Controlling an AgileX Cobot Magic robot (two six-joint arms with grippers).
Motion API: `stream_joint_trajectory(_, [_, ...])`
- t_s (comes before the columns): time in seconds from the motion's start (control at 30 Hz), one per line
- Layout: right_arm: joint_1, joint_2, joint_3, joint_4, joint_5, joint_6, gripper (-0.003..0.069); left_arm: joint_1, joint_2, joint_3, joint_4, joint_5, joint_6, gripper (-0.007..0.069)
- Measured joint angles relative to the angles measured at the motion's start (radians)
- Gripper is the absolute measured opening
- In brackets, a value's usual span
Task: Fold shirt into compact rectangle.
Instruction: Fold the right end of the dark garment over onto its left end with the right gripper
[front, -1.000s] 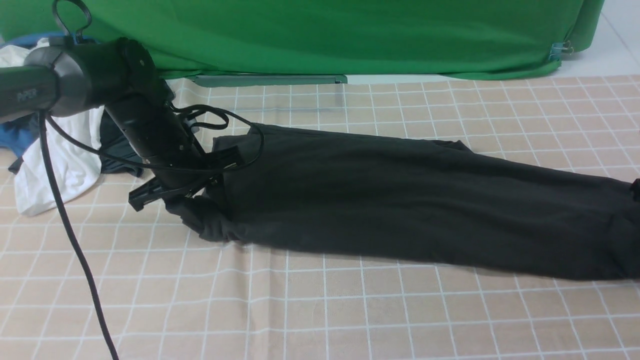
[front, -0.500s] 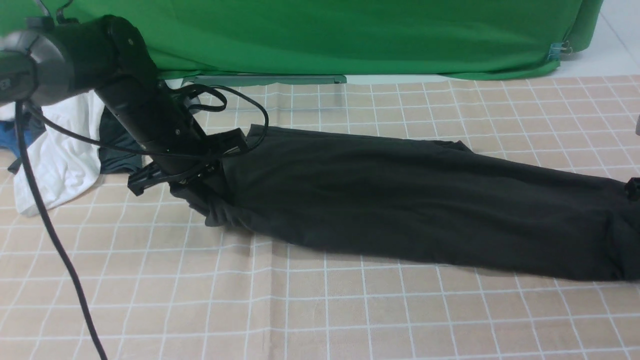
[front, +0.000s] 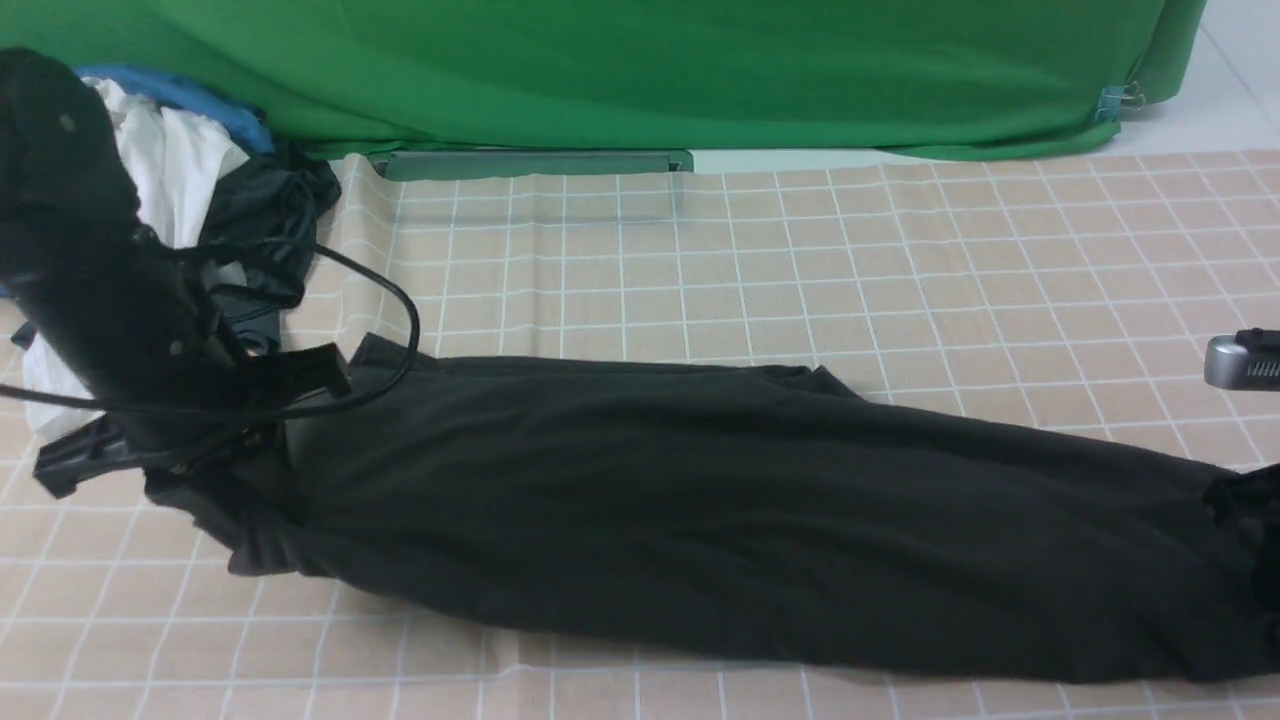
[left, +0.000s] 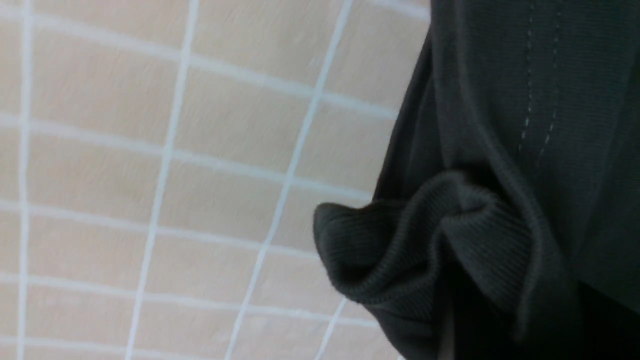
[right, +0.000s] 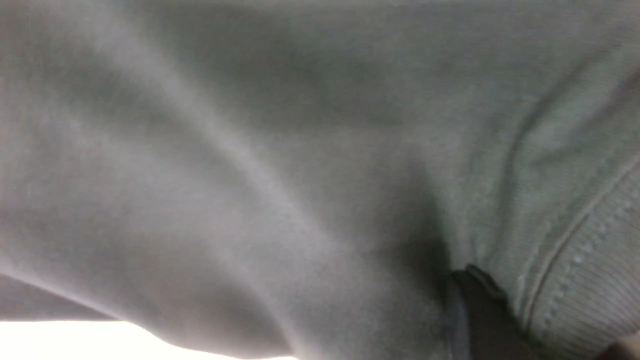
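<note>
Stretched low across the frame, the shirt (front: 700, 510) on the checked bench (front: 700, 250). Left gripper (front: 215, 465) jaws clamped on its bunched end; right jaws closed on it too. Mid-positioning, seemingly; next, laying flat for folding.

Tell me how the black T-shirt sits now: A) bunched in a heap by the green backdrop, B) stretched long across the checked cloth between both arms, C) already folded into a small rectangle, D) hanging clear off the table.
B: the black T-shirt lies stretched across the checked cloth, its left end bunched at the left pincer, its other end running off toward the right arm.
</note>
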Motion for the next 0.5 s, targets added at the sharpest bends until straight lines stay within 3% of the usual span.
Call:
stream_joint_trajectory(0.23, [0.004, -0.047, 0.044, -0.002, -0.015, -0.001, 0.0104, 0.000, -0.044, 0.197, 0.035, -0.102, -0.024, 0.0096])
stream_joint_trajectory(0.5, [0.004, -0.046, 0.139, -0.034, -0.085, -0.001, 0.0104, 0.000, -0.019, 0.245, 0.047, -0.181, -0.025, 0.0096])
